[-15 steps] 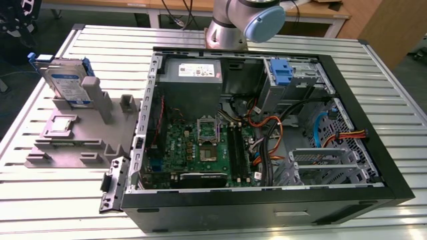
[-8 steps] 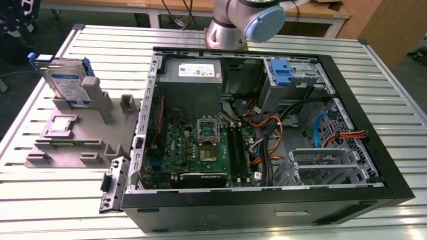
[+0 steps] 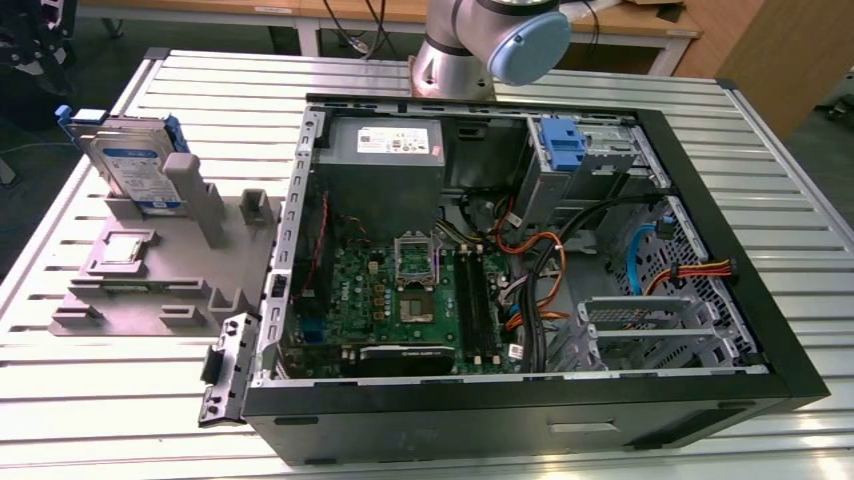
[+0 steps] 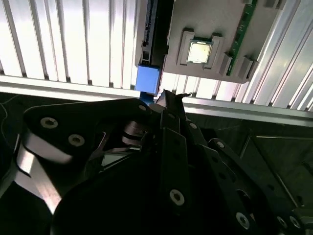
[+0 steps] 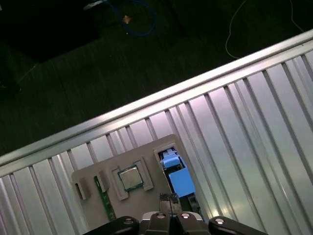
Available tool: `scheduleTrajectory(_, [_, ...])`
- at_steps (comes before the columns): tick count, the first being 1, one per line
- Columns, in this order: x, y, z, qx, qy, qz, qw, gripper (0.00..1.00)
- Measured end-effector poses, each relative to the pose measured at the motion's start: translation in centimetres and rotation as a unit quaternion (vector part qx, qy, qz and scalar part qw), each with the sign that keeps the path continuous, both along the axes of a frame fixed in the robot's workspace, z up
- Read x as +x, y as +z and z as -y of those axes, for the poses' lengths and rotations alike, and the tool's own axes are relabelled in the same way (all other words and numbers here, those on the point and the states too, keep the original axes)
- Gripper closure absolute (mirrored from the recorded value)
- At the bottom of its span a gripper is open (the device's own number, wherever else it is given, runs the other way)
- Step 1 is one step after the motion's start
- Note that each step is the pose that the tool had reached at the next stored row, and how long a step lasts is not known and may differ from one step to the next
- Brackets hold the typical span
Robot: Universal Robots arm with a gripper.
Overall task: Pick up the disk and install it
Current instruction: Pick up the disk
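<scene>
In the exterior view, the disk (image 3: 131, 165), a flat silver hard drive with a white-and-blue label in a blue plastic carrier, stands on edge in a slot of the grey moulded fixture (image 3: 147, 290). The fixture sits on the ribbed metal table (image 3: 80, 400) at the exterior view's left. The label faces the camera, but its print is too small to read. A square silver processor chip (image 3: 120, 248) lies flat on the fixture just in front of the disk. The open black computer case (image 3: 534, 410) lies right beside the fixture, toward the exterior view's right, with the grey arm (image 3: 514, 40) rising behind it.

In the second wrist view, the black gripper (image 4: 167, 98) looks down on the table with its fingers drawn together on nothing. The disk (image 4: 147, 79) is seen edge-on as a thin strip ending in a blue tab. That tab is just past the fingertips in the picture but lower in depth, so the two are apart. The strip's long axis runs away from the gripper along the fixture's side. The processor chip (image 4: 200, 51) and a green memory stick (image 4: 243, 29) lie beside it.

In the first wrist view, the gripper (image 5: 169, 199) again appears clenched and empty. The blue end of the disk (image 5: 178, 178) lies directly ahead of it and below. I judge the pick not yet begun.
</scene>
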State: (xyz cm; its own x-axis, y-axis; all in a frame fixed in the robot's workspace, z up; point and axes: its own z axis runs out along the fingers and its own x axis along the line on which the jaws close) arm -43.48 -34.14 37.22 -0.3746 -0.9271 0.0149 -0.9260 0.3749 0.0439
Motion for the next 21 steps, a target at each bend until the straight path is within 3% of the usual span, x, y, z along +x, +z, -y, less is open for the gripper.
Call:
scheduleTrajectory(3, [0.0,-0.02,0.0,-0.0001,0.022,0.0018,0.9998,0.9])
scheduleTrajectory(7, [0.0,-0.1,-0.01,0.0058,0.028,0.0106,0.9995,0.9])
scheduleTrajectory(9, [0.0,-0.15,-0.01,0.0073,0.038,0.0126,0.9992,0.9])
scheduleTrajectory(12, [0.0,-0.24,0.0,0.0076,0.063,0.013,0.9979,0.9])
scheduleTrajectory(16, [0.0,-0.36,0.0,0.008,0.098,0.0132,0.9951,0.9])
scheduleTrajectory(17, [-0.01,-0.36,0.0,0.0078,0.102,0.0152,0.9947,0.9])
scheduleTrajectory(21, [0.0,-0.37,0.0,0.0062,0.109,0.0322,0.9935,0.9])
